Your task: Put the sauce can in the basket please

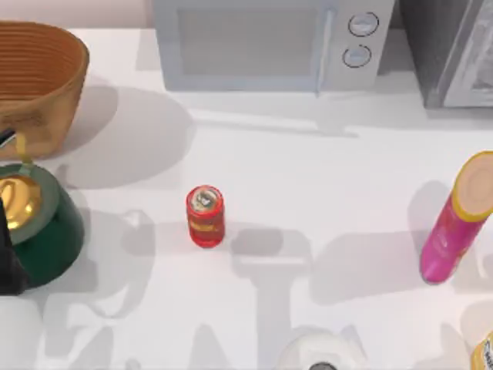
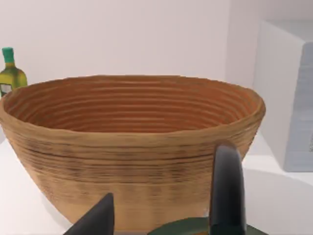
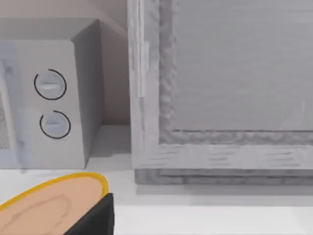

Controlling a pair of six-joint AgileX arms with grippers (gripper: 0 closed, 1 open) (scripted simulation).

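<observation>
basket (image 1: 38,77): woven wicker, ribbed, matt | can (image 1: 205,216): glossy red, silvery metal top | pot (image 1: 46,231): glossy green, shiny gold lid (image 1: 19,202) | table (image 1: 308,177): smooth white

The basket (image 1: 38,77) runs off the top view's left edge. The green pot (image 1: 46,231) is cut by the left edge, partly behind a dark arm. The pink tube (image 1: 454,223) is clipped at the right. The left wrist view crops the left tool (image 2: 161,215) at its fingertips.
</observation>
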